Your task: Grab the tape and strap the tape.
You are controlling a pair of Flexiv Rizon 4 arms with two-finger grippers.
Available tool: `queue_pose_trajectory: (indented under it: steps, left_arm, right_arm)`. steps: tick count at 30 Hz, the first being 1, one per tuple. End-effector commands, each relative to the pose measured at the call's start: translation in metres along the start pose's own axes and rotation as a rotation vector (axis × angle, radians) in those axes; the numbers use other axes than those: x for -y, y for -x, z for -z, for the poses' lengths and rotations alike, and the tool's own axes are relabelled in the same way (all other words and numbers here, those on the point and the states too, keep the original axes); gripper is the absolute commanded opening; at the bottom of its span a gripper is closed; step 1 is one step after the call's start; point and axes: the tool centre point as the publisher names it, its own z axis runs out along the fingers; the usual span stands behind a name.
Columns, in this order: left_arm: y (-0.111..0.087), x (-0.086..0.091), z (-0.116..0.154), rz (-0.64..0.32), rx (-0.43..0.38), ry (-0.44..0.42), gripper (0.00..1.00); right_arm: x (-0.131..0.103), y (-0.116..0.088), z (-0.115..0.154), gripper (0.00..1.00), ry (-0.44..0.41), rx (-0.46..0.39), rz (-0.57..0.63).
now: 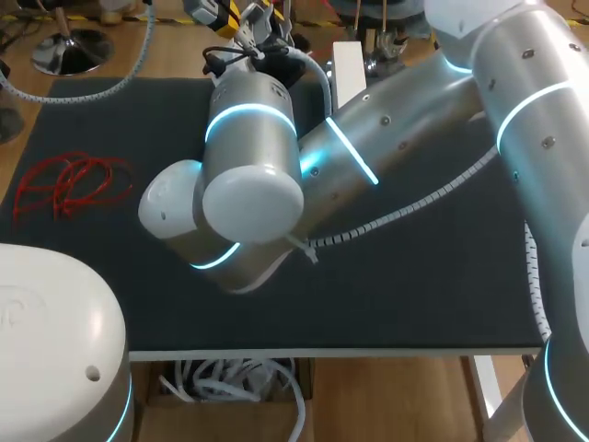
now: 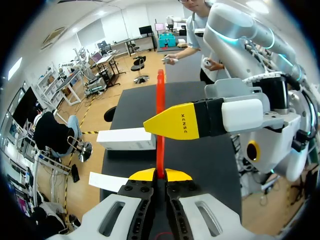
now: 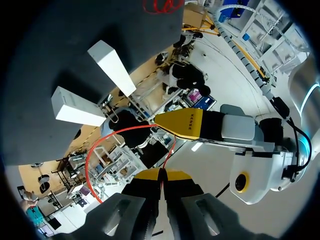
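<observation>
Left pincer [image 2: 160, 174] and right pincer [image 3: 160, 173] both pinch red tape [image 2: 160, 107].

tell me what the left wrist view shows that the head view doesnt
Only the left wrist view: the left end effector shut on a red tape that runs straight out ahead of it. Only the head view: a loose red tangle lying on the left side of the mat. Both: the black mat and the right arm.
</observation>
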Motion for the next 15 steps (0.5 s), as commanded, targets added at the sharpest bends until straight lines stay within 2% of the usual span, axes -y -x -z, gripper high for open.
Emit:
queue_pose_trajectory:
  steps: [1,7,15]
  left_arm:
    - [0.001,0.001,0.0,0.0,-0.003,0.003,0.0]
    - [0.001,0.001,0.0,0.0,-0.003,0.003,0.0]
    - [0.001,0.001,0.0,0.0,-0.003,0.003,0.0]
  right_arm:
    - [0.002,0.002,0.002,0.0,-0.005,-0.003,0.006]
    - [0.012,-0.002,0.002,0.0,-0.03,-0.01,0.014]
    - [0.01,-0.007,0.0,0.0,-0.03,-0.016,0.017]
